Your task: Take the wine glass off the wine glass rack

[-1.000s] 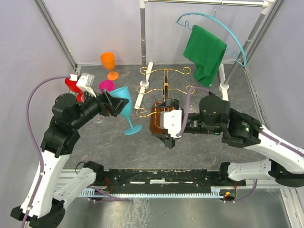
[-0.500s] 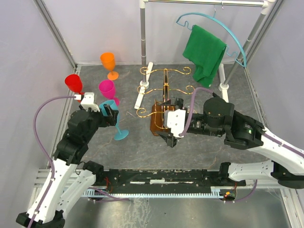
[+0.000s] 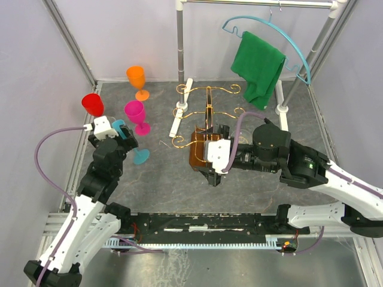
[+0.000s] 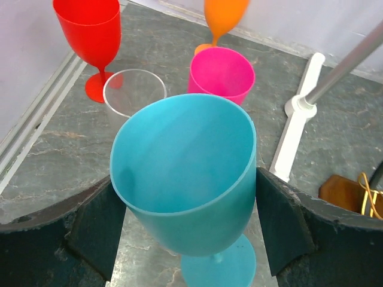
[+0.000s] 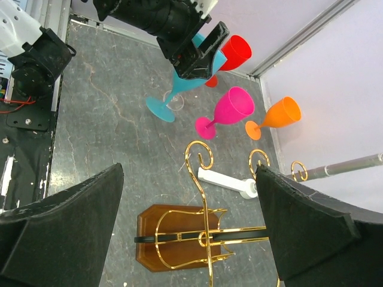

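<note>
Wine glass (image 4: 179,149) — teal, upright — clasped in left gripper (image 4: 187,191).

Just beyond the left hand (image 4: 188,222) a pink goblet (image 4: 220,75) and a clear glass (image 4: 134,92) stand side by side on the grey desk (image 4: 54,155). A red goblet (image 4: 88,30) stands further out to its left, and an orange goblet (image 4: 222,18) stands behind the pink. Far to the hand's right, a green towel (image 3: 258,67) (on a teal hanger (image 3: 269,31)) hangs from the grey rail (image 3: 257,3).
</note>
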Controlling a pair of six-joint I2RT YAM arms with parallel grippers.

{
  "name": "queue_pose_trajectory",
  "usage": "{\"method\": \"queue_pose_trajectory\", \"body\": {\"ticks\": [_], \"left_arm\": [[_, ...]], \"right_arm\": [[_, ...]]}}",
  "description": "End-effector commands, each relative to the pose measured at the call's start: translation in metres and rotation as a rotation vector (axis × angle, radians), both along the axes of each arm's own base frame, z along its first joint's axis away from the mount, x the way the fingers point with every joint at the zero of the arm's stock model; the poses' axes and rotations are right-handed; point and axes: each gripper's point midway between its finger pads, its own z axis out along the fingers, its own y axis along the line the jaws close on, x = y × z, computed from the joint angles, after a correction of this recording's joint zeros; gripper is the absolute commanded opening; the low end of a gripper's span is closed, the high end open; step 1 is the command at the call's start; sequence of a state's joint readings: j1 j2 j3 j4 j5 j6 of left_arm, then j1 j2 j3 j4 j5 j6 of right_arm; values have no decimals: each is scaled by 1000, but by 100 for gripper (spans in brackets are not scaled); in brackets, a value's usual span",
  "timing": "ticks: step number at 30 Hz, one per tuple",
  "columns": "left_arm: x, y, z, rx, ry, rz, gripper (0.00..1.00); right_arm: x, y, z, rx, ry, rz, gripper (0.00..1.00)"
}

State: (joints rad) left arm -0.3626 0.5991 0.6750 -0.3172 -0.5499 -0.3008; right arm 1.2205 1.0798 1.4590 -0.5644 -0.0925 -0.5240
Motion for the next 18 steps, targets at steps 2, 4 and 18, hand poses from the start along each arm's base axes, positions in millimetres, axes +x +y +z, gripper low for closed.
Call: {"method": "queue_pose_trajectory", "body": {"ticks": [2, 4, 18], "left_arm": [[12, 9, -1, -58, -74, 114, 79], [12, 8, 1, -73, -96, 114, 78], [18, -37, -28, 116, -47, 113, 77]], "right_arm": [[-2, -3, 18, 67, -23, -2, 100], [-1, -5, 18, 64, -24, -7, 100], [1, -10, 13, 54, -41, -22, 99]]}}
